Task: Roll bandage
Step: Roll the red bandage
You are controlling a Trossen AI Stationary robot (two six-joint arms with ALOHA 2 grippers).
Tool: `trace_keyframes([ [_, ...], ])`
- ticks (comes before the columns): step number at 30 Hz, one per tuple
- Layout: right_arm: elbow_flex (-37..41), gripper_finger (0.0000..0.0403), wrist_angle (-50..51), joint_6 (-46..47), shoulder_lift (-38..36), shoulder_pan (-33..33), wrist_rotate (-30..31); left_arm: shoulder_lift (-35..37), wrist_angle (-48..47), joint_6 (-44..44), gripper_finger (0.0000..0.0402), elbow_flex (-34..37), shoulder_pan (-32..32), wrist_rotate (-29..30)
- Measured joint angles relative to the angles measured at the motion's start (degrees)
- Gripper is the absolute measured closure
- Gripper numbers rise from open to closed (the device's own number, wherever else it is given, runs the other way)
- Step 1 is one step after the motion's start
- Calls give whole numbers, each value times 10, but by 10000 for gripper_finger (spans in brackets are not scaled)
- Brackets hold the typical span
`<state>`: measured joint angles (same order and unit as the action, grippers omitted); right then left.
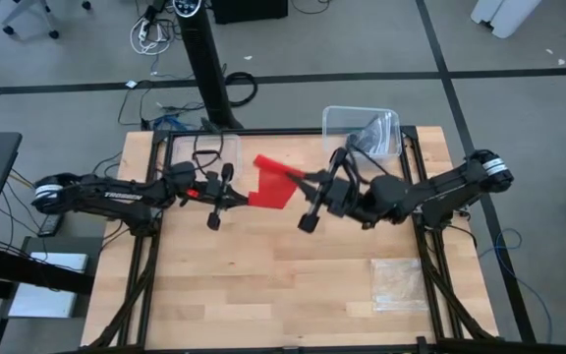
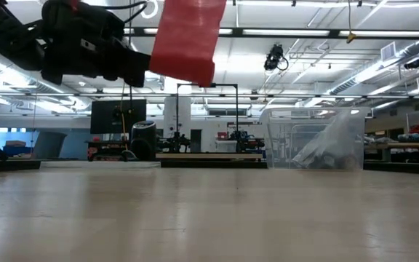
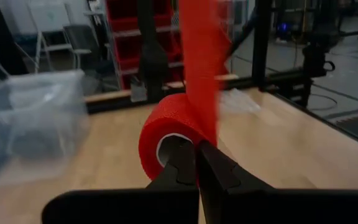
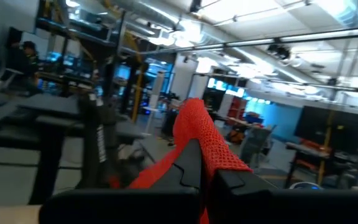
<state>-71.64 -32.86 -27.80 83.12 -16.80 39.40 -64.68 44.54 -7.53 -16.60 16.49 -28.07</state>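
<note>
Bandage [image 1: 275, 183]: bright red fabric, held in the air above the middle of the table [image 1: 263, 285], between the two arms. Part is wound into a small roll with a pale hollow core; the rest runs off as a flat band toward the right arm. In the low view the band [image 2: 188, 38] hangs clear of the tabletop.

Left gripper [image 1: 232, 197]: left of centre, reaching in from the left edge. Fingers [image 3: 180, 167] drawn together, tips pinching the wall of the roll [image 3: 166, 134] at its core, one tip inside the opening. The band rises from the roll's right side.

Right gripper [image 1: 303, 178]: right of centre, reaching in from the right edge. Fingers closed on the far end of the band [image 4: 207, 146], whose open-weave cloth bunches up between them.

Bin [image 1: 362, 131]: clear plastic, at the far right of the table, with crumpled clear wrapping inside; well apart from both grippers.

Bag [image 1: 399, 285]: clear, flat, lying near the right front corner of the table.

Pole [image 1: 207, 64]: dark, upright, beyond the far left edge of the table, cables on the floor around it.

Room: workshop with shelving, monitors and ceiling lights behind the table; a person [image 4: 27, 53] seated far off in the right wrist view.
</note>
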Motion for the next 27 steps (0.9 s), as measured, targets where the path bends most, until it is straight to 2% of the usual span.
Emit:
trace_keyframes([
  [7,0,403,0,-30,-19,37,4,-47,10,0,402,0,-30,16],
  [13,0,403,41,-40,-23,71,27,-49,18,-11,402,0,-65,35],
  [21,0,403,117,-17,-23,113,32,-12,69,5,402,0,-129,34],
  [27,0,403,171,11,-23,127,24,41,69,7,402,-18,-174,34],
])
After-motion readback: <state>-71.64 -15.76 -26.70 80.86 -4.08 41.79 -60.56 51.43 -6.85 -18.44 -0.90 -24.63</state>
